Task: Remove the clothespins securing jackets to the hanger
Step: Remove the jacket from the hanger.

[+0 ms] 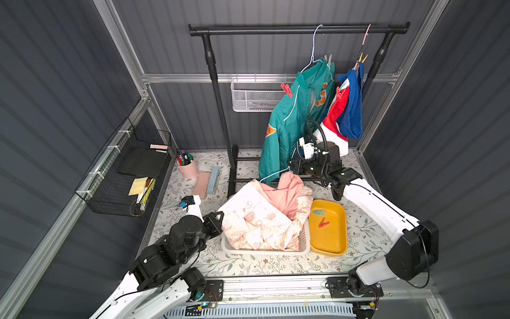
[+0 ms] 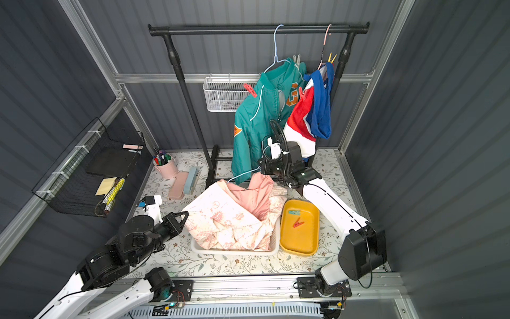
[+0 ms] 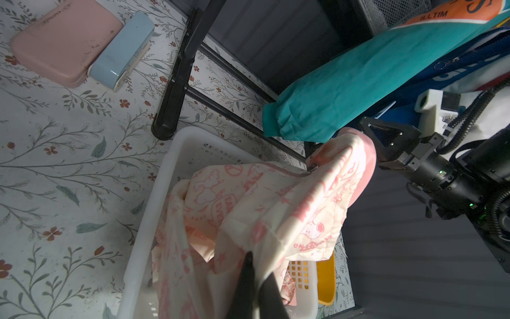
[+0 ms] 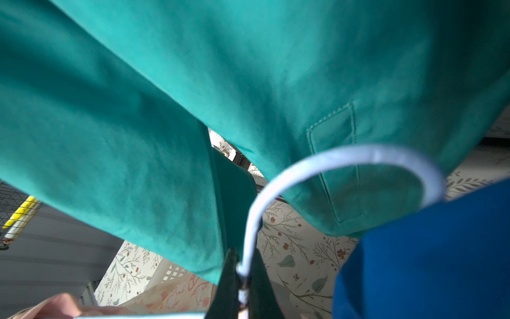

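While the cream-and-pink jacket sits bunched in the white laundry basket at the front middle of the worktop, the left gripper is pinched tight on the fabric's edge at the basket's left rim. The right gripper is clamped on the hook end of a pale blue hanger, near the basket's far edge and just under the hem of the teal jacket. In both top views the hanger wire runs from the jaws toward the pink hood.

The teal jacket hangs from the black rail along the back edge on a second blue hanger. It has a red clothespin on the near shoulder and a grey clothespin up top.

The red-white-blue jacket is just beside it on a pink hanger, with a yellow clothespin up top and a second red clothespin on the shoulder.

The yellow tray touches the basket's right side. It holds a pale teal clothespin and a loose red clothespin, lying apart.
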Robot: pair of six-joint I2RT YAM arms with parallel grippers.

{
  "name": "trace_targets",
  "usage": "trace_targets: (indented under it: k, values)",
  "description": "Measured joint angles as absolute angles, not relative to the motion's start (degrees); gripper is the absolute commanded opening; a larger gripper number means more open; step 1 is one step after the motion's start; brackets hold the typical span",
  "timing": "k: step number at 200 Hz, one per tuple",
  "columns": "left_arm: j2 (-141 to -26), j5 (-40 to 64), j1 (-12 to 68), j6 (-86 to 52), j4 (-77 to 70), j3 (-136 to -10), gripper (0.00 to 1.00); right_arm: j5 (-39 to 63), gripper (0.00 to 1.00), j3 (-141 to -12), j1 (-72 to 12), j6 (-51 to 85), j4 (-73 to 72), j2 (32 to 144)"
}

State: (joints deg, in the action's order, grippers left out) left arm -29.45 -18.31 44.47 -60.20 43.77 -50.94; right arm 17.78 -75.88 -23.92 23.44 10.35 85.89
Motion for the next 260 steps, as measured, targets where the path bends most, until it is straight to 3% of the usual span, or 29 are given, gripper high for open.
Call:
trace_targets:
  k: [148,208,260]
  values:
    - [-28.23,-22.2,44.91,-69.41,46.0,-51.05,0.0,20.29,0.0,-70.94,-17.8,29.26,11.0,84.58]
    - [-36.03,-22.81,44.8,-57.19,38.87,-50.76,0.0,16.29,0.0,-70.94,-14.85,30.22,12.58,84.38]
    - [-42.15,-22.17,44.03,-43.11,32.64,-50.04,0.01,12.84,0.0,-72.05,-19.46,26.89,12.88,80.82]
